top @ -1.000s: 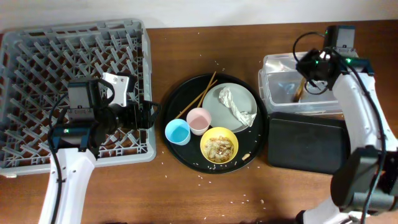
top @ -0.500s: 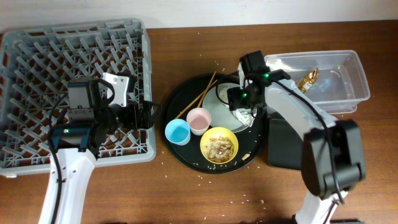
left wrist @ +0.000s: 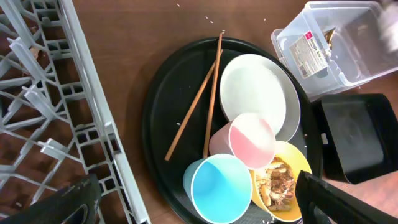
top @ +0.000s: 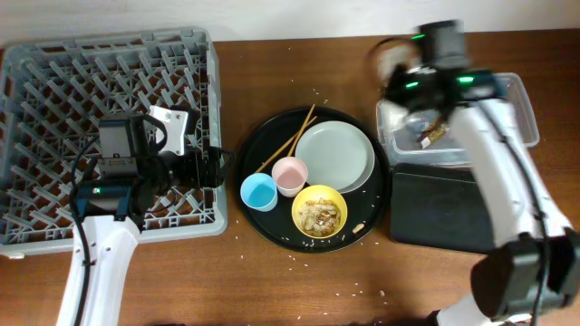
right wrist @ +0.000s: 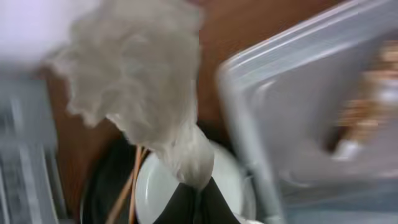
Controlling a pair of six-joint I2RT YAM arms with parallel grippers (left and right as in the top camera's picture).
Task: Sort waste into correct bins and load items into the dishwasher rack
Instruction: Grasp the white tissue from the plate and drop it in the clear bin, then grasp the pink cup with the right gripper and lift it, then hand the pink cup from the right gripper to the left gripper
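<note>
My right gripper (top: 404,76) is shut on the crumpled white-silver wrapper (right wrist: 137,74), held in the air by the clear tub's (top: 494,100) left end; the view is blurred. The small brown-gold wrapper (top: 435,134) lies in the tub. The black tray bin (top: 444,206) sits in front of it. The pale grey plate (top: 335,157) is bare. The yellow bowl (top: 319,212) holds tan food scraps (left wrist: 277,182). The blue cup (top: 258,191), pink cup (top: 290,175) and chopsticks (top: 292,138) lie nearby. My left gripper (top: 217,167) is open and empty at the right edge of the dishwasher rack (top: 91,100).
The plate, bowl, cups and chopsticks all sit on a large round black tray (top: 258,149) in the middle of the brown table. Tiny crumbs are scattered around it. The rack fills the left side; the two bins stand at the right.
My right gripper went from the tub to the plate, closed on the white-silver wrapper and lifted it toward the tub. The plate is now bare. The left arm has not moved.
</note>
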